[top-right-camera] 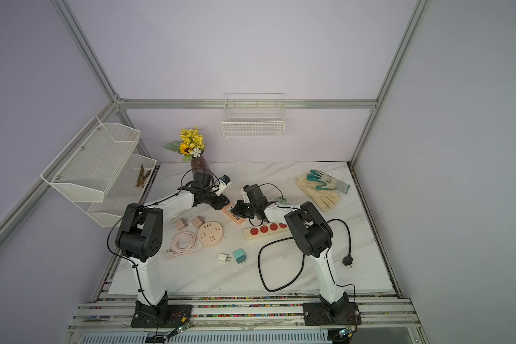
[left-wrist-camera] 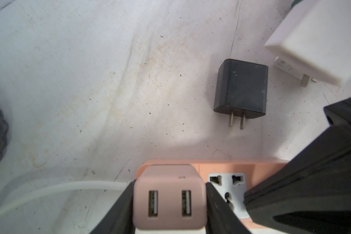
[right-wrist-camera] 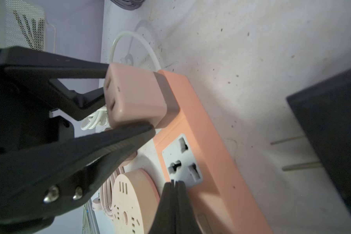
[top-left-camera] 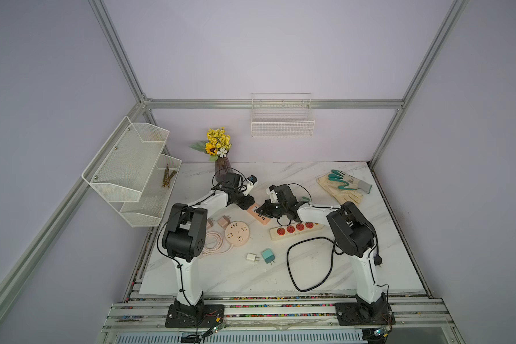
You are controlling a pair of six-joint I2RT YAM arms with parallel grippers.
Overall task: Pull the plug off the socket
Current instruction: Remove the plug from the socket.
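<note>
I see one pink USB charger plugged at one peach power strip's end; left gripper pinches it, right gripper pressed together, probably touching the strip.

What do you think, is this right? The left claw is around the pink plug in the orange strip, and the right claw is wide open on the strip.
Not quite. The right gripper is shut, not wide open: the right wrist view shows its tips pressed together on the orange strip. The left gripper is indeed around the pink plug in that strip.
</note>
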